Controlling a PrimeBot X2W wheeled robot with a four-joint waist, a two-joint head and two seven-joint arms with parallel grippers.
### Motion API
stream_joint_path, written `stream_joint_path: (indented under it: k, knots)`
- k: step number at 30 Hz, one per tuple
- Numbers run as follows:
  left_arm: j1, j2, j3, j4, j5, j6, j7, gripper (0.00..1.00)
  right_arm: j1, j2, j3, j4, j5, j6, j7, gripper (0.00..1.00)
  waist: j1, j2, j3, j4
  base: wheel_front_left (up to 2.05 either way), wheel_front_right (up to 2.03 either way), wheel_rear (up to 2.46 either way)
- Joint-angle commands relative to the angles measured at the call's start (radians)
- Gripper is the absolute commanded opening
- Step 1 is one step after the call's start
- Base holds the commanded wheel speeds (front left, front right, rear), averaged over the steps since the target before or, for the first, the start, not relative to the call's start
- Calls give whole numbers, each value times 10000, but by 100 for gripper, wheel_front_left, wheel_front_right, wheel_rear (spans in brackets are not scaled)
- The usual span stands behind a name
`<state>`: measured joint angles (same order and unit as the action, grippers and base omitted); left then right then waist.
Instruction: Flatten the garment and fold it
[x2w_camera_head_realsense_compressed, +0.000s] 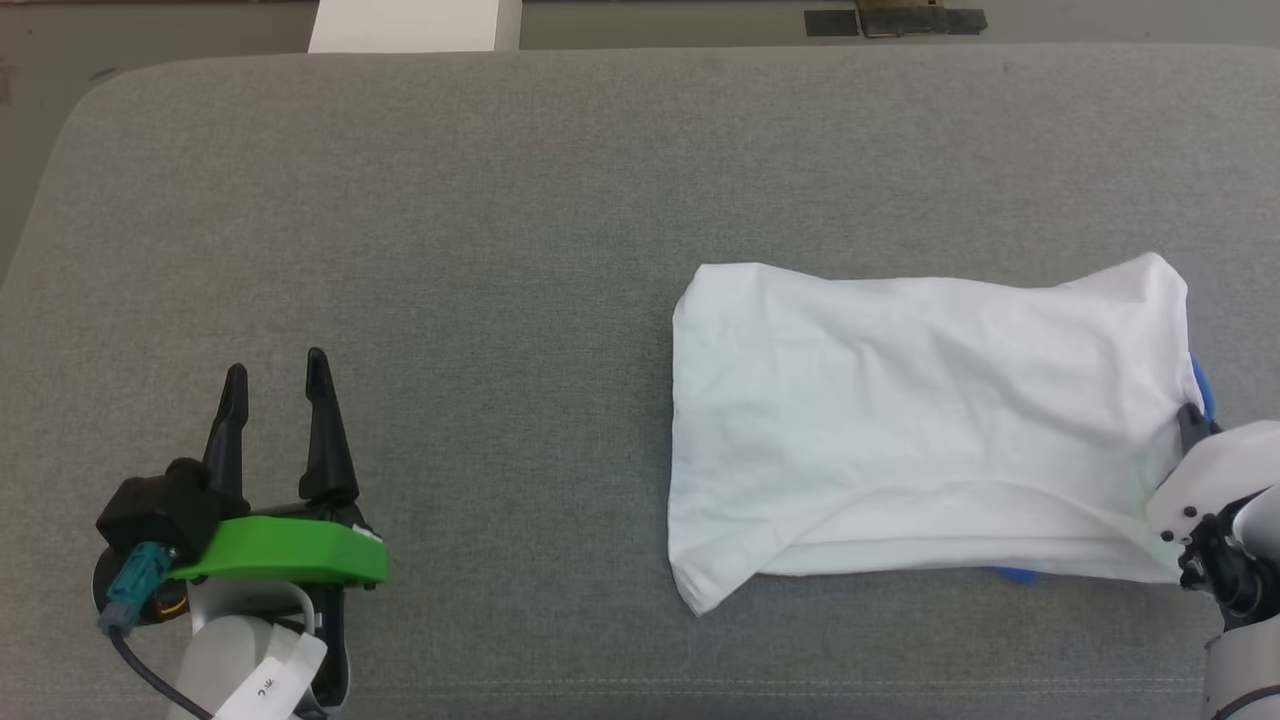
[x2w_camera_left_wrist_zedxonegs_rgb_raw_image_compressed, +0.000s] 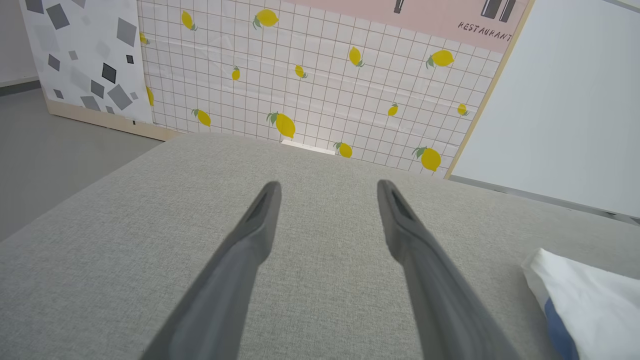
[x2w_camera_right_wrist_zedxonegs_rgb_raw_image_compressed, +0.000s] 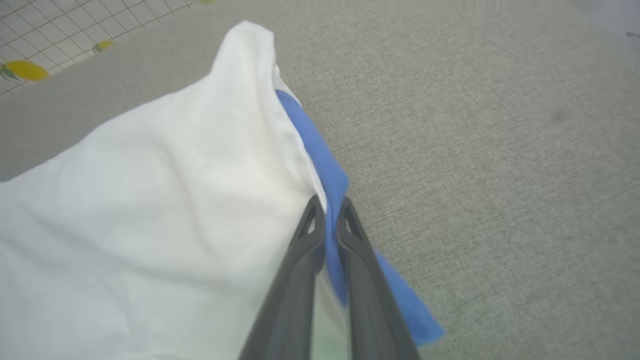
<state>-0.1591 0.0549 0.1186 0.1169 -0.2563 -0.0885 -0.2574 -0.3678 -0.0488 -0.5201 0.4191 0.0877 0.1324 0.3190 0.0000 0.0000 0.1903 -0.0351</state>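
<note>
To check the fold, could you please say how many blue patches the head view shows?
2: one at the right edge of the garment, by the right pincer; one under its near edge; more may be hidden.

White garment (x2w_camera_head_realsense_compressed: 900, 420) with blue edging on grey woven cushion (x2w_camera_head_realsense_compressed: 450, 250); white grid backdrop (x2w_camera_left_wrist_zedxonegs_rgb_raw_image_compressed: 320, 90) with yellow lemons.

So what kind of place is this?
Likely a staged test room, not a real home: a grey padded bench stands before propped-up backdrops, a lemon-print panel reading RESTAURANT and a grey-shapes panel.
</note>
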Motion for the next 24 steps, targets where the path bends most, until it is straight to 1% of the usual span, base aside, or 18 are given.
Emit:
stream_joint_path:
  k: [1,4,9,11,13,16,17,18,21,24]
  knots:
    - [92,-45,-16,22,108,-69,-43,100,186,-15,279,-457,33,-17,104,0,0,0,-9,9,0,0,0]
    - [88,-46,-65,64,111,-83,-43,100,568,-15,1065,-1594,356,-17,547,0,0,0,-31,41,0,0,0]
    - [64,-46,-100,80,146,-100,-43,100,1398,-14,3063,-4225,1056,-17,1864,0,0,0,-16,112,0,0,0]
    - [38,-46,-138,103,135,-103,-43,100,1640,-14,3844,-5151,1044,-17,2338,0,0,0,-14,168,0,0,0]
    - [13,-46,-181,121,124,-107,-43,100,1748,-14,4656,-5760,1034,-17,2742,0,0,0,3,225,0,0,0]
    - [-47,-46,-234,151,111,-116,-43,100,1630,-14,5745,-6014,846,-17,3118,0,0,0,72,314,0,0,0]
    - [-110,-46,-292,172,95,-122,-43,100,1407,-14,6426,-5834,817,-17,3221,0,0,0,149,415,0,0,0]
    - [-152,-46,-329,176,77,-125,-43,100,1253,-14,6786,-5647,754,-17,3278,0,0,0,199,471,0,0,0]
    - [-252,-46,-427,188,28,-123,-43,100,736,-14,7544,-4971,718,-17,3218,0,0,0,342,645,0,0,0]
    - [-353,-47,-500,228,-29,-123,-43,100,203,-14,8101,-4017,772,-17,3114,0,0,0,487,840,0,0,0]
